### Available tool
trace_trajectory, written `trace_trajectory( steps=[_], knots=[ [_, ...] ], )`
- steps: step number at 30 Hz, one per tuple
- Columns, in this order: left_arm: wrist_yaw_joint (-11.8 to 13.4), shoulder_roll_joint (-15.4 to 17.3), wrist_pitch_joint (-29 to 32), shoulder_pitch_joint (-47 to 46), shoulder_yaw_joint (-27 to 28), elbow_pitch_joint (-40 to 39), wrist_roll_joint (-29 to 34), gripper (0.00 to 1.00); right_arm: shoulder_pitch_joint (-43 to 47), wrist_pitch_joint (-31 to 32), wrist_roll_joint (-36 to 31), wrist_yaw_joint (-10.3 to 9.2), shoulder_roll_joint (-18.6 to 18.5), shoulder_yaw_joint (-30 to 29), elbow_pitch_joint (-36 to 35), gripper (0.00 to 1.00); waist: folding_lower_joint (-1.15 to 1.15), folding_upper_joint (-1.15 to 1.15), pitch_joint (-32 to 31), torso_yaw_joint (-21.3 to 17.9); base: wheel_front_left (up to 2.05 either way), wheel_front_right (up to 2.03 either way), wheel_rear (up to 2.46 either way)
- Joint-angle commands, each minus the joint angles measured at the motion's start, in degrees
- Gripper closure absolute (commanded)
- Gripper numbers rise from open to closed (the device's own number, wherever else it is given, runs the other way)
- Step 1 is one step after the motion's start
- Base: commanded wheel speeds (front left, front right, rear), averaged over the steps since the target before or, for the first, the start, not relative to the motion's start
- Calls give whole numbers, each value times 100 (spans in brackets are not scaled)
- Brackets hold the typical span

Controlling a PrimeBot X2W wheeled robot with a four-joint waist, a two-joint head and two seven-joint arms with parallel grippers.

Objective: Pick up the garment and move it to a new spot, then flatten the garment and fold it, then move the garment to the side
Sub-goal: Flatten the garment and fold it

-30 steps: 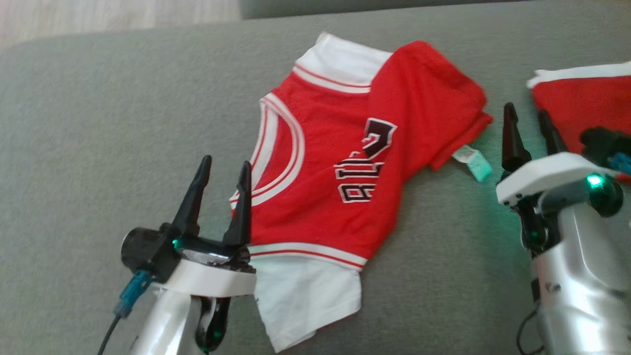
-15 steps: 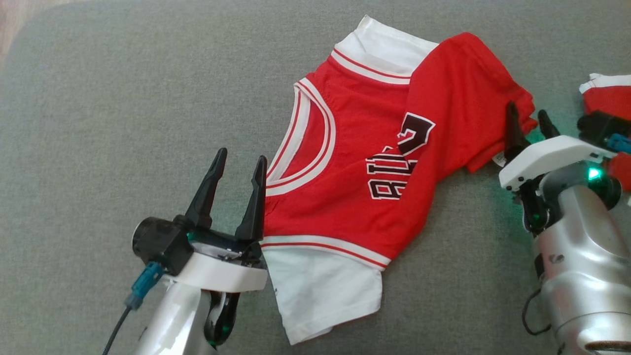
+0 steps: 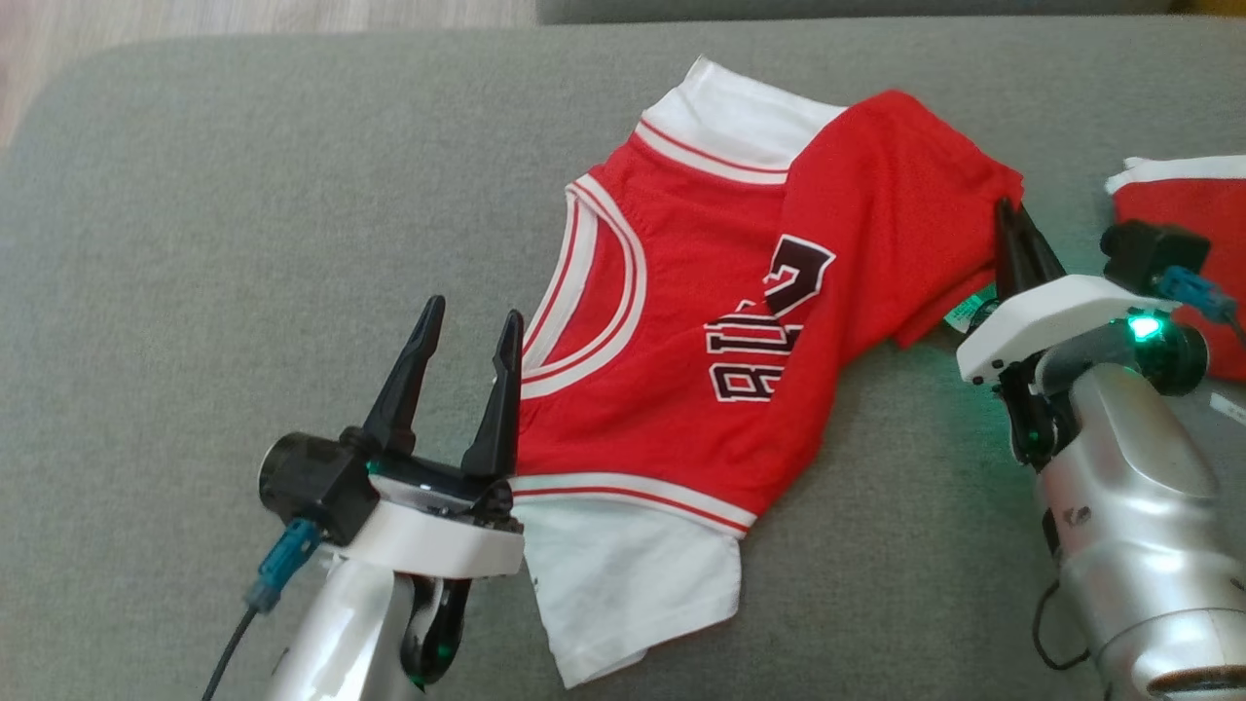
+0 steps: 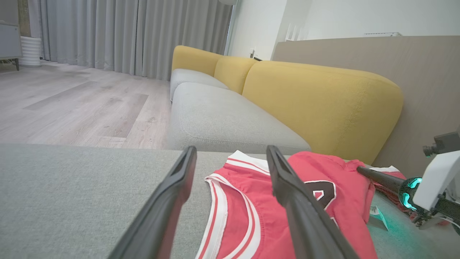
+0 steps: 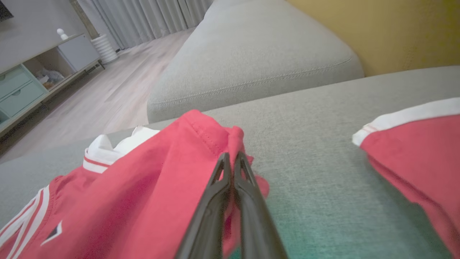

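Clearly, right jaws pinch the garment's (image 3: 681,389) red edge — left jaws gape wide, empty.

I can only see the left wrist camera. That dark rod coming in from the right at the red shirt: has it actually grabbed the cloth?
Observer: Yes. The right wrist view shows the right gripper shut, pinching a raised fold at the edge of the red and white basketball jersey.
Visitor: Anything lying beyond it?
Observer: A second red cloth with a white band lies apart from the jersey on the grey fabric cushion.
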Motion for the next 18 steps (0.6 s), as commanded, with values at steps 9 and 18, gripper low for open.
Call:
trace_trajectory(
  steps=[9, 18],
  knots=[
    [10, 31, -29, 167, 347, -181, 32, 0, 409, -354, -370, -4, -145, -143, -527, 100, 0, 0, -453, -386, 0, 0, 0],
    [10, 33, -29, 353, 484, -222, 29, 0, 1298, -25, -798, -4, 24, -851, -1511, 100, 0, 0, -689, -688, 0, 0, 0]
  ],
)
